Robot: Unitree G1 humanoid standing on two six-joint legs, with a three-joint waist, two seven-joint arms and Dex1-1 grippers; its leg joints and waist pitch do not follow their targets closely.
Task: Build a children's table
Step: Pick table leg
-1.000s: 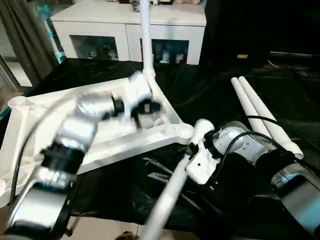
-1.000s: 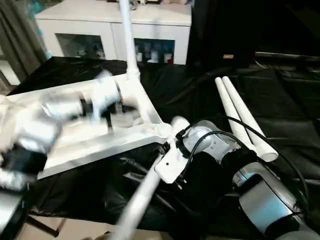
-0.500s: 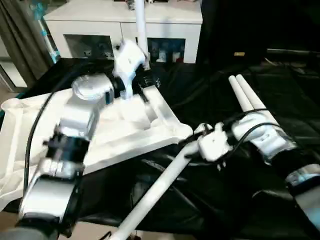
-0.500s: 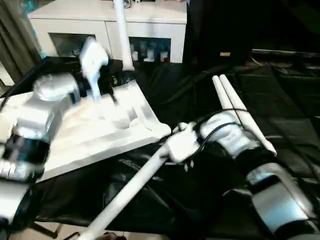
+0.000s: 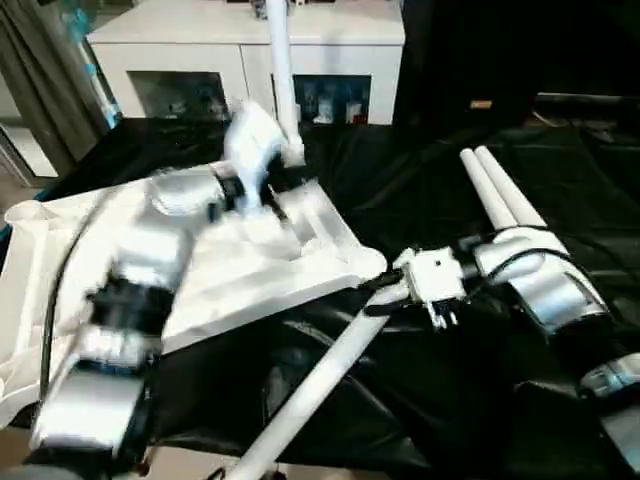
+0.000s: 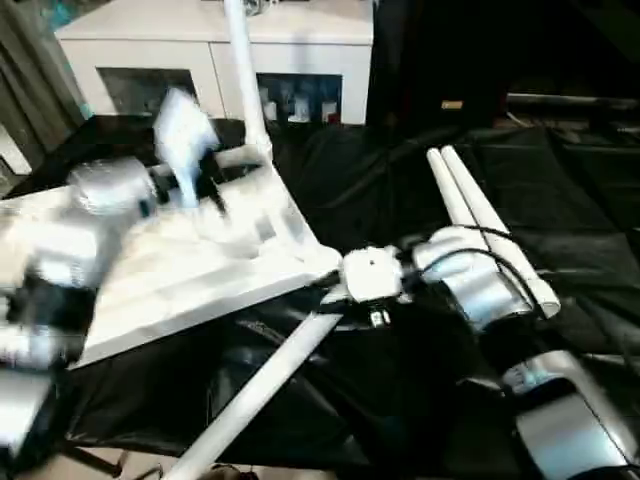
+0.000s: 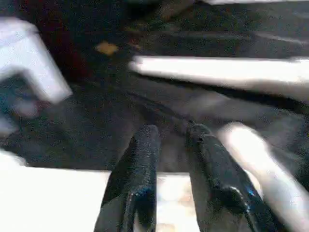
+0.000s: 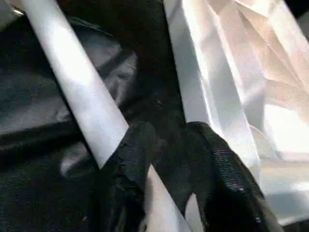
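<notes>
On the black-draped table (image 5: 450, 150) the white tabletop (image 5: 200, 285) lies upside down, its ribbed underside facing up and its near right corner socket (image 5: 368, 262) close to the right pincer (image 5: 385, 290). One white leg (image 5: 283, 75) stands upright in the far corner socket, rising past the white cabinet (image 5: 250, 60) with glass-fronted shelves behind the table. Two more legs (image 5: 500, 205) lie side by side on the black cloth to the right, touching along their length and well apart from the tabletop.

A fourth leg (image 5: 320, 375) slants from beside the near right socket down toward the table's near edge. The right pincer sits at its upper end; in the right wrist view its fingers (image 8: 130, 174) stand a little apart with the leg (image 8: 82, 92) running alongside and under one of them, and the tabletop's rim (image 8: 193, 92) just beyond. Whether the fingers actually clamp the leg I cannot tell.

The left arm reaches across the tabletop toward its far side, with the left pincer (image 5: 285, 190) near the base of the upright leg. In the left wrist view its two fingers (image 7: 140, 169) stand narrow, a slim gap between them and nothing held, above the tabletop's white edge (image 7: 58, 198), with the pair of lying legs (image 7: 217, 72) beyond.
</notes>
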